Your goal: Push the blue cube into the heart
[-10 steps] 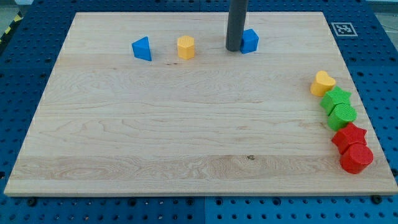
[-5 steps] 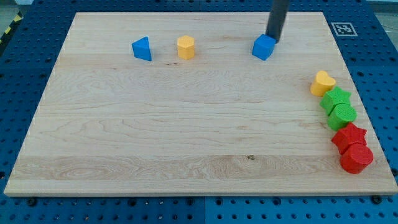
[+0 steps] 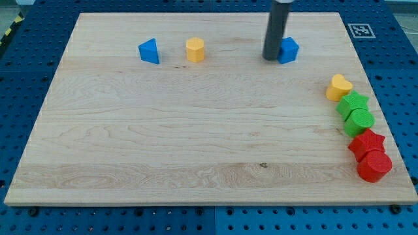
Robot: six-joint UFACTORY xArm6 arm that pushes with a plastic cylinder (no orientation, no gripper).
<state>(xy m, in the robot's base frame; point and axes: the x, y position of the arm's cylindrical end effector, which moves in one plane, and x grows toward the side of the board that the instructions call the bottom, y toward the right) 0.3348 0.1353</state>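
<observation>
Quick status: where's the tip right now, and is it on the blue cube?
My tip: no gripper, holding nothing; it sits against the view's left side of the blue cube, apparently touching. The yellow heart lies toward the view's right edge.

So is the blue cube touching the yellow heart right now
No, the blue cube sits near the view's top beside my tip, well apart from the yellow heart.

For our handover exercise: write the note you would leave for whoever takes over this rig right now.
My tip is down on the board, against the view's-left side of the blue cube, near the view's top.
The yellow heart sits at the view's right edge, above the green and red blocks.
Done: tip lined up behind the cube.
Left: push the cube right and downward until it meets the heart; a clear gap remains.
</observation>
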